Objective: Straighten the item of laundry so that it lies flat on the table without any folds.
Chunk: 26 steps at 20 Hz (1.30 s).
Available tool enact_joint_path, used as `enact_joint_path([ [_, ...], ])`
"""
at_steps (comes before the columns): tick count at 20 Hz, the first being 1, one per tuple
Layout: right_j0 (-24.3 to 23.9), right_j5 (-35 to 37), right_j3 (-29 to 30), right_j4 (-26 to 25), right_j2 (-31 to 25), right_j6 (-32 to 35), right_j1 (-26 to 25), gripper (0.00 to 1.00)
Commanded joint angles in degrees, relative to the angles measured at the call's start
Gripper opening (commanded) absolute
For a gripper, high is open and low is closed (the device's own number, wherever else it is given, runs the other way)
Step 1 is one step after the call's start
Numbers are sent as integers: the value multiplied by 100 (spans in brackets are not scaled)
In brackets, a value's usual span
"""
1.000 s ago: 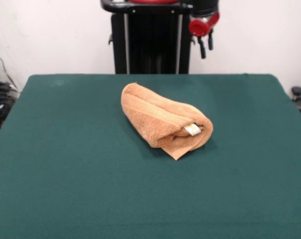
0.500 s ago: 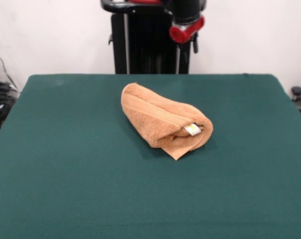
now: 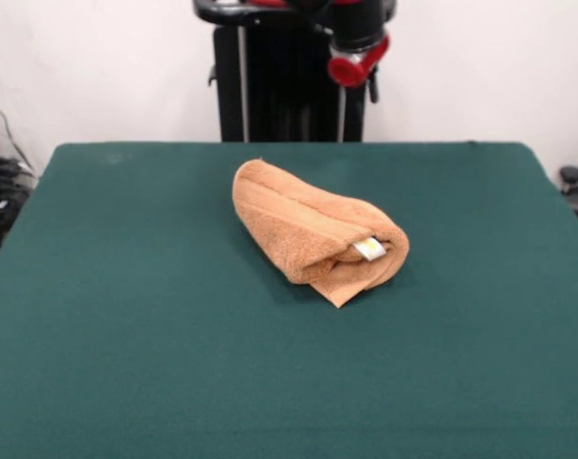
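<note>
Orange towel (image 3: 313,231) unmoved, rolled on table (image 3: 126,316); gripper (image 3: 366,81) barely shifted.

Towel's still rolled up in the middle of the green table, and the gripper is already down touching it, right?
Not quite. The towel does lie rolled up near the middle of the green table, but the gripper is not touching it: the front view shows it raised at the far edge of the table, well apart from the towel.

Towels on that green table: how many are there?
1: a rolled-up orange-tan hand towel near the middle of the green table, its white tag showing at one end. Nothing else shows.
</note>
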<state>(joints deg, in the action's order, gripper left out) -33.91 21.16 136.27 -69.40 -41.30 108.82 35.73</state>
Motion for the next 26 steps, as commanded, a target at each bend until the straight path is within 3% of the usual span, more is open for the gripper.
enact_joint_path([
  [1, 160, 302, -779, 135, -738, -1231, 323, 100],
  [7, 103, 404, -772, 321, -903, -1258, 660, 100],
  [15, -25, 903, -1104, 641, -980, -1877, 589, 100],
  [26, -237, 1549, -1842, 721, -984, -2678, -146, 100],
])
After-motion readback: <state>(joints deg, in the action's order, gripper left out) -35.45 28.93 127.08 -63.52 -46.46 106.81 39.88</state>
